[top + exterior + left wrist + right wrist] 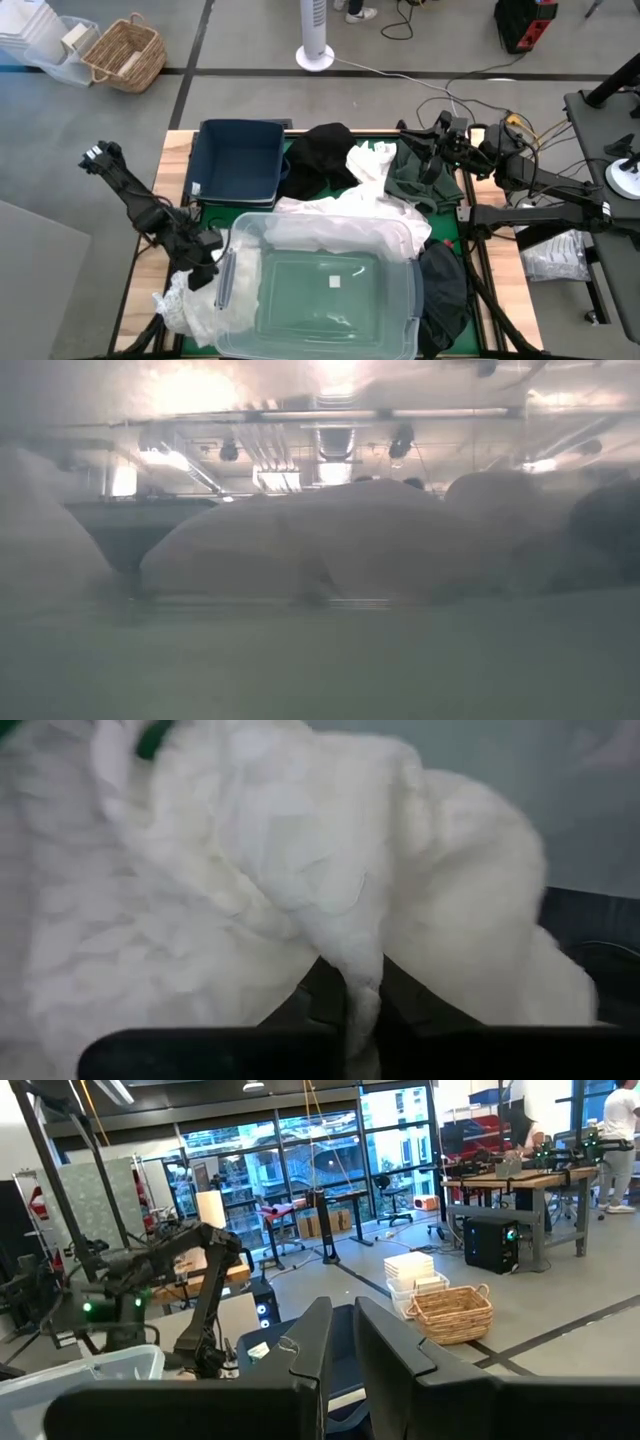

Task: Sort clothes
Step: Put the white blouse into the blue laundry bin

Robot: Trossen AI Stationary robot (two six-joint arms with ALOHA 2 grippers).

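From above: left hand down on the white garment beside the clear tub, other clothes heaped mid-worktop, right hand over the dark green garment. From the left wrist: fingers pinched tight on a white fold. From the right wrist: fingers narrow, holding nothing.

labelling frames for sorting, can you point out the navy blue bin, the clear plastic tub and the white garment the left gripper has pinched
navy blue bin (240, 160), high view, on its bare inner floor
clear plastic tub (412, 300), high view, on its right wall
white garment (300, 890), left wrist view, on the bunched fold above the fingers
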